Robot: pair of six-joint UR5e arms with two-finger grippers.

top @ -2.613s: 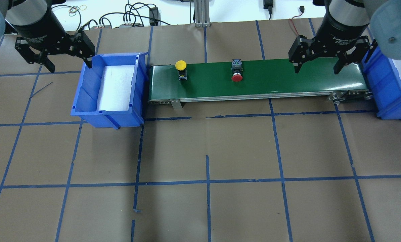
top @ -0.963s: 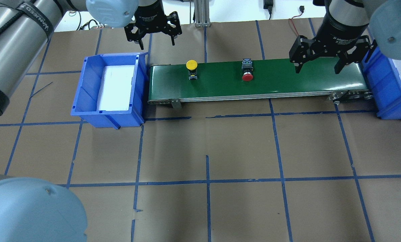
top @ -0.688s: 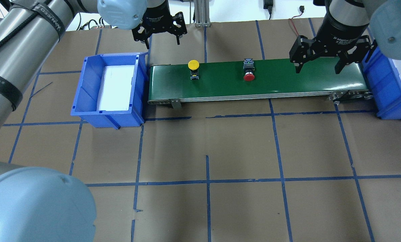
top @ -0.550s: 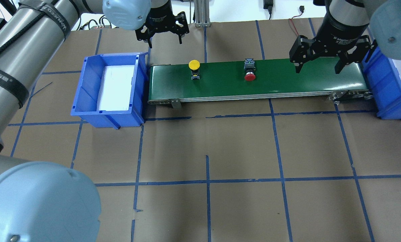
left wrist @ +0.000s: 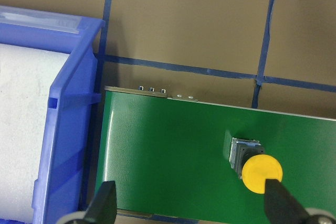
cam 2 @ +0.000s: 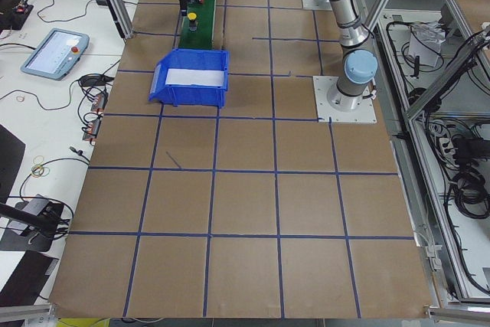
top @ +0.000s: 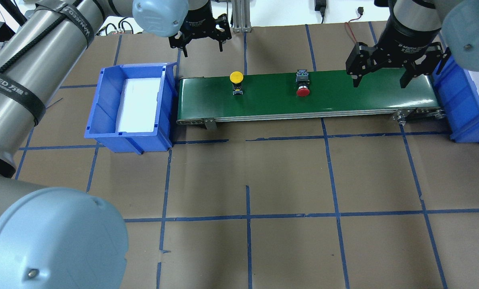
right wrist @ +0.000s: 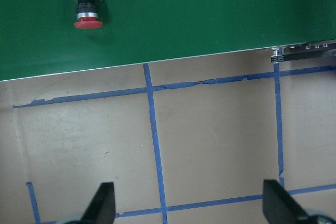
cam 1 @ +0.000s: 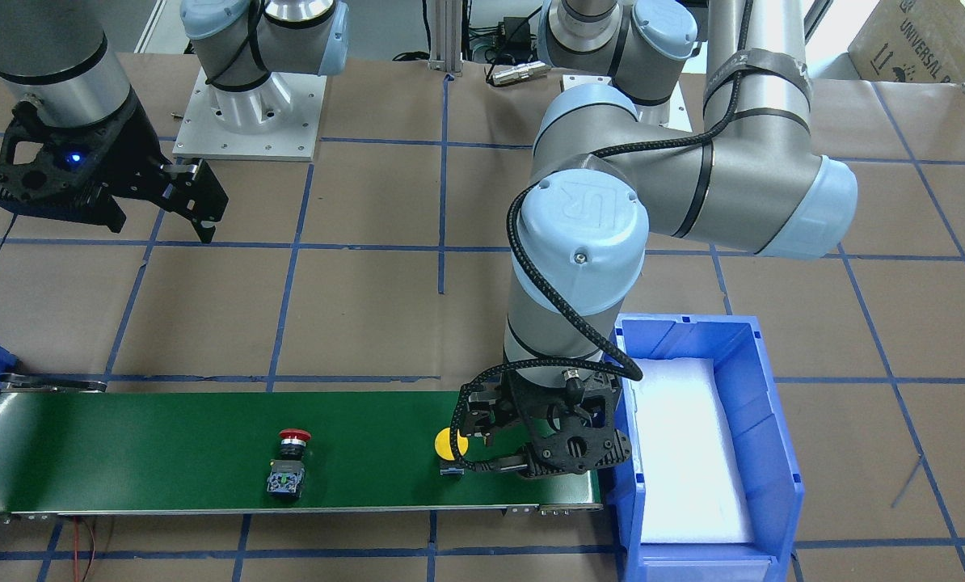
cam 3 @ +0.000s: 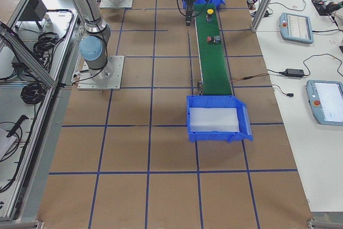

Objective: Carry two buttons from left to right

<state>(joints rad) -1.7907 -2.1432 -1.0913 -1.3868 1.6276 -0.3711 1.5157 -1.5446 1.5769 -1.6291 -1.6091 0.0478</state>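
Spread wide and holding nothing, the left gripper [top: 202, 45] hung at the left end of the green conveyor belt [top: 344, 96]. The overhead view made it seem to be beyond the belt's far edge. The front-facing camera placed it over the belt itself, and its own wrist camera showed the yellow button [left wrist: 261, 173] on the belt almost under one fingertip [left wrist: 278, 203].

The right gripper [top: 378, 82], equally open and empty, appeared above the belt's right end from overhead, but the front-facing camera set it well back from the belt on the robot's side. Its wrist camera saw brown paper between its fingers. That camera also showed the red button [right wrist: 87, 9] lying on its side near mid-belt, cap toward the robot's edge.

A long stretch of bare green ran from the red button to the belt's right end.

Counted: two buttons, both on the belt; two grippers; one belt. There were also two blue bins, the left bin [top: 103, 104] just beside the belt's left end and the right bin [top: 460, 108] at its right end.
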